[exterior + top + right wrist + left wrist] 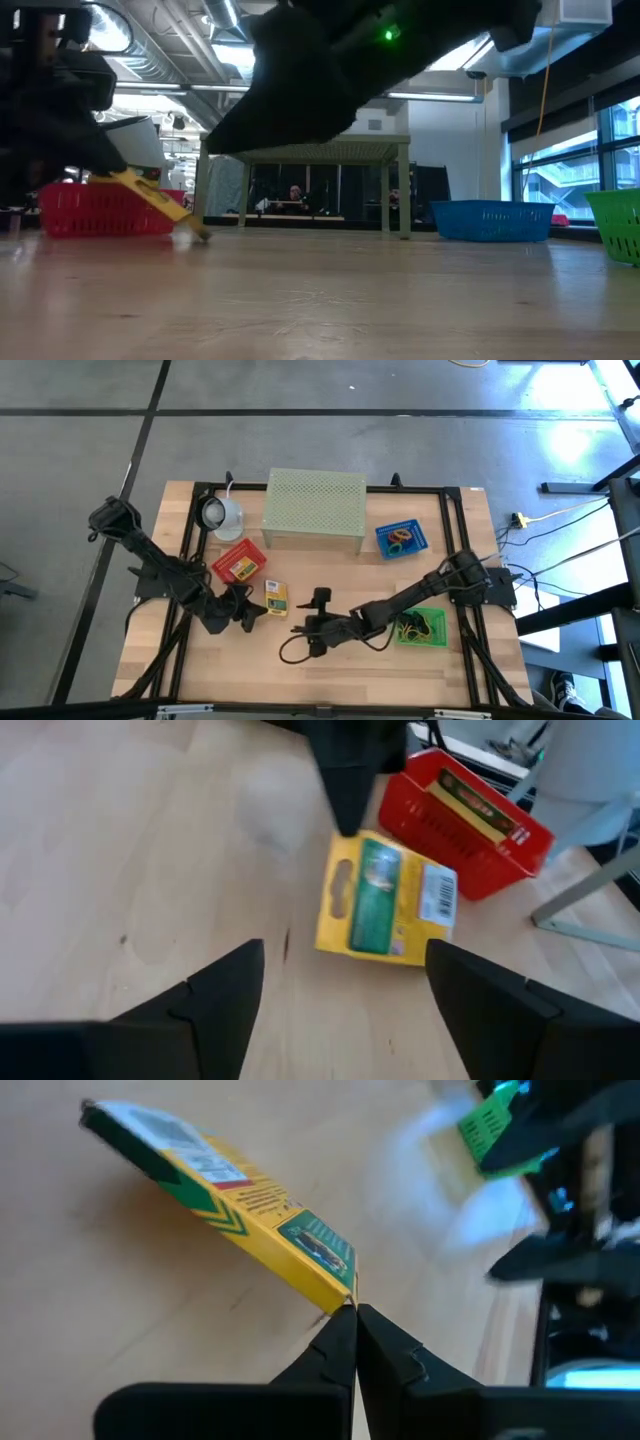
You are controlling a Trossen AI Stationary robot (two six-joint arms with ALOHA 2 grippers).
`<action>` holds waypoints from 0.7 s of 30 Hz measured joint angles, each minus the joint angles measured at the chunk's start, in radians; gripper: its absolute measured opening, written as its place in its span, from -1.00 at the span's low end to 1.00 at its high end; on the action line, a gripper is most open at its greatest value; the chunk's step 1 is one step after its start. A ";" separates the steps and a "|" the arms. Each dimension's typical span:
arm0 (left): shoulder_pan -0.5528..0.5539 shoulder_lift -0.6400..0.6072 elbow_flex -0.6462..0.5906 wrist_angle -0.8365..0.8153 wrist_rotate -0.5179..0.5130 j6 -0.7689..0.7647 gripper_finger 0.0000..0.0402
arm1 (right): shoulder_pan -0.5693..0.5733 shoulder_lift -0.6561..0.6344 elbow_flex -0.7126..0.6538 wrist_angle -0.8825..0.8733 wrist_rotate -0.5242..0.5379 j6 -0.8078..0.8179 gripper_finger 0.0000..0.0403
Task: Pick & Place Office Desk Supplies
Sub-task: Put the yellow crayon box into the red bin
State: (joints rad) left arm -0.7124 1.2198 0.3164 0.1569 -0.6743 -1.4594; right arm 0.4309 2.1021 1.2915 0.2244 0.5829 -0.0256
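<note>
yellow packet, print unreadable, barcode label

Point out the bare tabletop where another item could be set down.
Free: the front strip of the table below both arms, and the patch between the pale green stand and the right pincer. Crowded: around the yellow packet, red basket and left pincer.

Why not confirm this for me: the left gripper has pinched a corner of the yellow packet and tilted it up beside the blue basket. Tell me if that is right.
Wrong on one point: the basket beside it is the red basket, not blue. The left gripper has pinched a corner of the yellow packet and tilted it up, as the left wrist and low views show; the high view shows the basket's colour.
</note>
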 joint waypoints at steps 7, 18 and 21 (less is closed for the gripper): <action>0.057 -0.001 0.001 0.035 0.011 0.022 -0.99 | -0.002 0.060 0.000 0.110 0.005 -0.123 0.45; 0.131 -0.001 0.000 0.143 0.046 0.112 -0.99 | -0.045 0.136 0.000 0.243 0.147 -0.176 0.42; 0.146 -0.001 0.000 0.155 0.047 0.121 -0.99 | -0.055 0.135 0.000 0.254 0.138 -0.172 0.42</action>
State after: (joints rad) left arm -0.5666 1.2192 0.3168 0.3124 -0.6273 -1.3388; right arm 0.3755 2.2371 1.2919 0.4781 0.7214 -0.1974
